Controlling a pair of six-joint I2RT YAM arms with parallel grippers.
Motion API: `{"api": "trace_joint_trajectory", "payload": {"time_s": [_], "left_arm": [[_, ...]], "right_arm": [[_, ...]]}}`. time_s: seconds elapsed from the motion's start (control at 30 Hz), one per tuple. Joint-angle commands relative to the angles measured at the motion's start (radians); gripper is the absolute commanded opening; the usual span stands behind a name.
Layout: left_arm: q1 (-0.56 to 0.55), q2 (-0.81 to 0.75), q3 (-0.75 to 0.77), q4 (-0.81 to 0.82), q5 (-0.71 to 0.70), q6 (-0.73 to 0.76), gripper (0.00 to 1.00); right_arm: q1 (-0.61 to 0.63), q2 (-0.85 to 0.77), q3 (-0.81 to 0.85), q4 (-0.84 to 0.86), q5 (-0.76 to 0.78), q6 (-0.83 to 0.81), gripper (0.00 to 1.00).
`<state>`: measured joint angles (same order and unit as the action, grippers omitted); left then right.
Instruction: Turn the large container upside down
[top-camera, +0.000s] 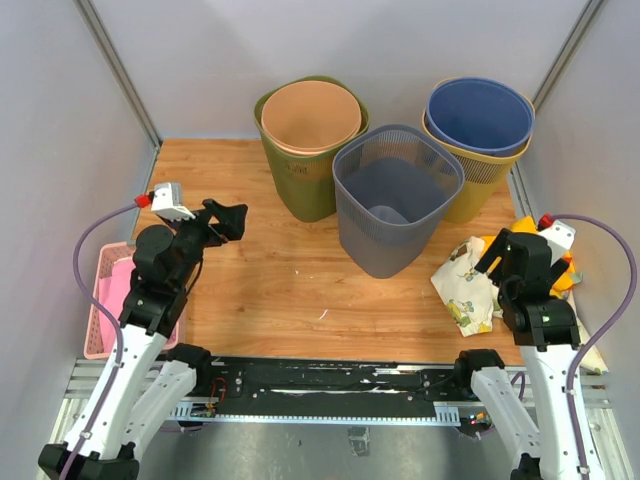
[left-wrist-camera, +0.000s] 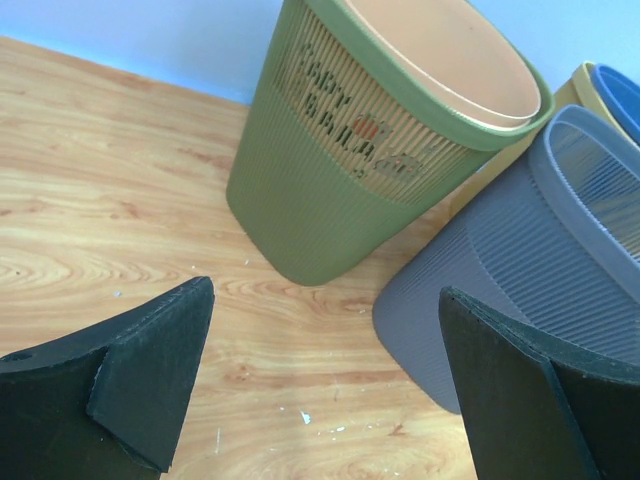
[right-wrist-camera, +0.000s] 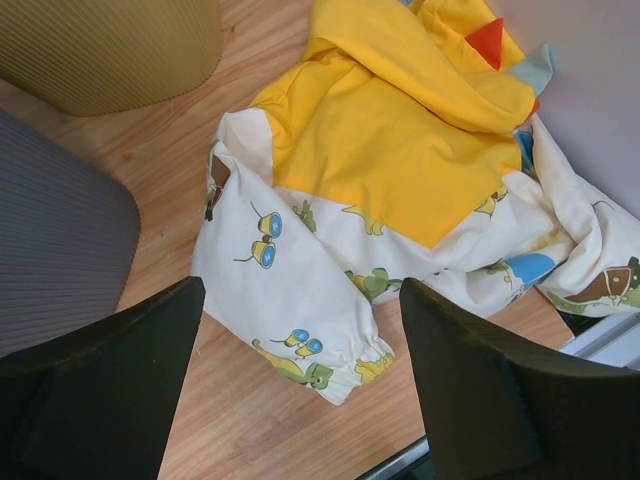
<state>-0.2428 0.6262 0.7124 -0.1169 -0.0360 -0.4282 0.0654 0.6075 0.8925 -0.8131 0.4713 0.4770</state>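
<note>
Large container: the grey bin (top-camera: 396, 198) is standing upright, mouth up, at the middle of the wooden table (top-camera: 270, 300); it is looking like the biggest single bin here, so I am taking it as the task's thing.
Handling: it is looking like thin ribbed plastic, so probably light, fairly stiff at the rim and springy in the walls; the ribbed sides are likely giving some grip, though smooth pads may be slipping on them.
Where to hold: the rim, at its 7 or 4 o'clock edge nearest the arms, is seeming the best place, one finger inside and one outside, then tipping it over.
Left gripper: the left gripper (top-camera: 232, 217) is hanging wide open and empty at the bin's 9 o'clock, well apart from it; its wrist view is showing the grey bin ahead to the right.
Right gripper: the right gripper (top-camera: 497, 252) is standing open, holding nothing, above the cloth at the bin's 4 o'clock.
Neighbours: a green bin with a peach liner (top-camera: 307, 145) is sitting just beside at 10 o'clock, and a yellow bin with a blue one nested (top-camera: 480, 140) at 2 o'clock; both are crowding the far side, so tipping towards the arms is looking safer.
Obstacle: a printed yellow-and-white cloth (top-camera: 468, 280) is lying near 4 o'clock and could be snagging the right fingers.
Edge: a pink basket (top-camera: 103, 300) is sitting off the table's left side.
</note>
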Motion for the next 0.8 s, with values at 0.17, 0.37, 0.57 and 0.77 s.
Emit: {"api": "trace_joint_trajectory", "payload": {"time_s": [0.17,0.37,0.57,0.77], "left_arm": [[-0.010,0.128,-0.081,0.020,0.113,-0.129,0.99],[-0.287,0.234,-0.094,-0.025,-0.006,-0.128,0.99],[-0.418,0.282,-0.090,-0.095,-0.087,-0.089,0.99],[-0.428,0.226,-0.069,-0.130,-0.019,-0.070,0.99]], "right_arm": [[-0.012,0.142,0.057,-0.240,0.015,0.156,0.82],[-0.012,0.190,0.031,-0.342,-0.139,0.250,0.84],[-0.013,0.119,0.248,-0.208,-0.254,0.074,0.88],[-0.012,0.209,0.507,-0.090,-0.344,0.014,0.86]]}}
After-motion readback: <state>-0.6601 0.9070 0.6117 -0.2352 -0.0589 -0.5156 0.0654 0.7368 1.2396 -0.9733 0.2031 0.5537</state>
